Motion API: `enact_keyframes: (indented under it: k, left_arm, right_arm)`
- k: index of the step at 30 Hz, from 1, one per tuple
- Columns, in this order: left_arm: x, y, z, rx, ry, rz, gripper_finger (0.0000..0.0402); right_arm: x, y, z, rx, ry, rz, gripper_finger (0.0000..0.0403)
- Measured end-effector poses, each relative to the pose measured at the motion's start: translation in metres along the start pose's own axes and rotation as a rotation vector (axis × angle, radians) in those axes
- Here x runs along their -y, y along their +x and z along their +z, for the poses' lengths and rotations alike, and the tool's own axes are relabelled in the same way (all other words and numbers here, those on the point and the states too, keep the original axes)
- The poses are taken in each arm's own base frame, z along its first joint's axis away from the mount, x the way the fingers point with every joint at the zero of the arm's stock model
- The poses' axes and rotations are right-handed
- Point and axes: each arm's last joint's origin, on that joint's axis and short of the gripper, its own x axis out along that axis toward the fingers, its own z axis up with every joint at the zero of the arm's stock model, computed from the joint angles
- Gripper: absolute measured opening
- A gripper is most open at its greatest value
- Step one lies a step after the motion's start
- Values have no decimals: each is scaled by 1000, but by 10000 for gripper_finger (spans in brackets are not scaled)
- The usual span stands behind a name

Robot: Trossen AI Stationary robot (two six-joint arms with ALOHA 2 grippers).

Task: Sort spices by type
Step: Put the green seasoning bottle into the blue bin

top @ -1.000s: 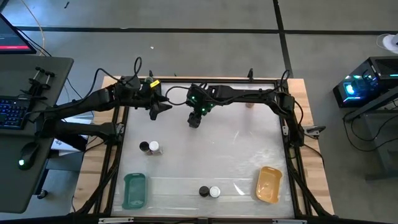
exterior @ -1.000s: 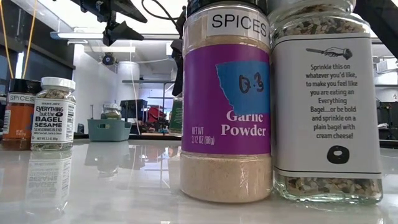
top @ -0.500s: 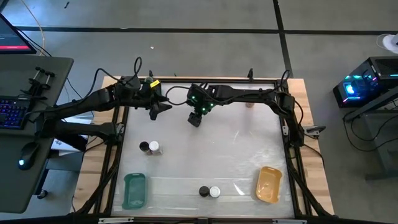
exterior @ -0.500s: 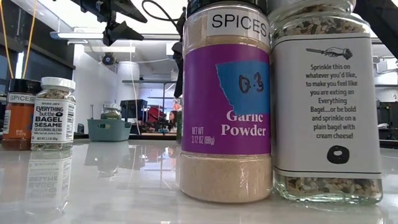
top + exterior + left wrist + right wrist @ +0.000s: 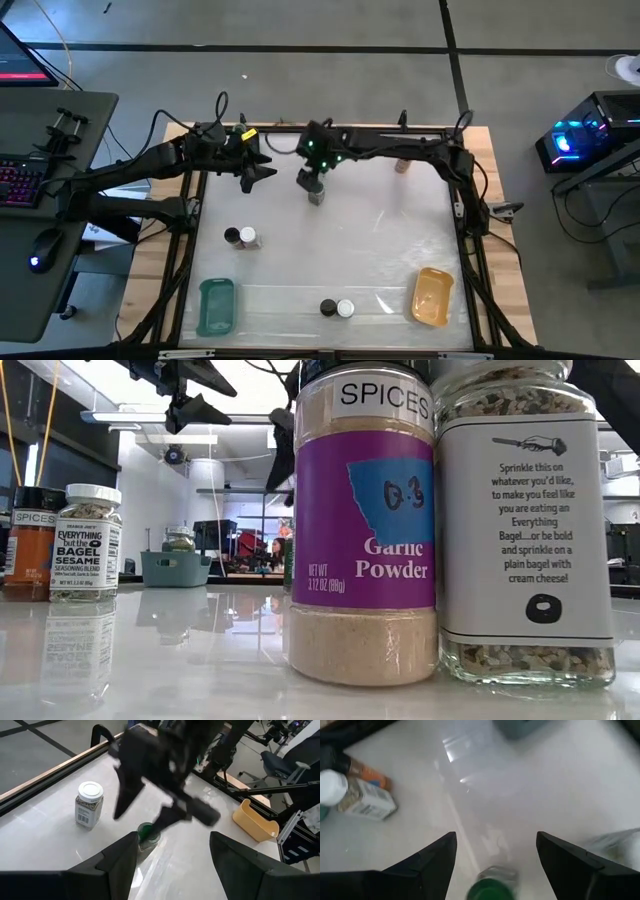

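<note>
Left end effector [image 5: 254, 178] open at far edge, right end effector [image 5: 314, 190] open, pointing down beside it

The work table [image 5: 140, 270] has a light wood border and stands on a grey floor [image 5: 300, 90] crossed by dark seam lines. A dark desk [image 5: 40, 200] alongside carries a keyboard [image 5: 22, 185] and mouse [image 5: 38, 262]. Illuminated equipment [image 5: 585, 130] stands opposite.

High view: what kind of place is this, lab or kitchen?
Likely a robotics lab, not a kitchen: a framed work table on a bare concrete floor, a desk with keyboard and mouse beside it, and lit computer hardware opposite.
</note>
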Motion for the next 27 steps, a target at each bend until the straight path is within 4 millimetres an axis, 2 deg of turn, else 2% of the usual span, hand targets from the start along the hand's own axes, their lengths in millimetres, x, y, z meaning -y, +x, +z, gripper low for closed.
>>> enact_keyframes:
  k: [6, 9, 12, 15, 18, 23, 27]
  left_arm:
    - [0, 0, 0, 0, 6, -1, 233]
    - [1, 0, 1, 8, -1, -6, 233]
    - [4, 8, 5, 16, -30, -21, 233]
    - [8, 30, 14, -56, -33, -8, 233]
    - [11, 58, 25, -192, 52, 48, 233]
    - [10, 104, 41, -408, 111, 134, 233]
    - [13, 136, 50, -490, 110, 144, 233]
  right_arm:
    - [20, -38, 20, -35, -15, -53, 271]
    - [31, -58, 19, -125, 8, -131, 271]
    - [38, -76, 17, -209, -6, -227, 271]
    - [42, -91, 15, -245, -7, -285, 271]
    - [43, -111, 13, -223, 8, -296, 271]
    - [40, -160, 8, -132, 66, -311, 271]
    - [28, -202, 1, -35, 95, -338, 271]
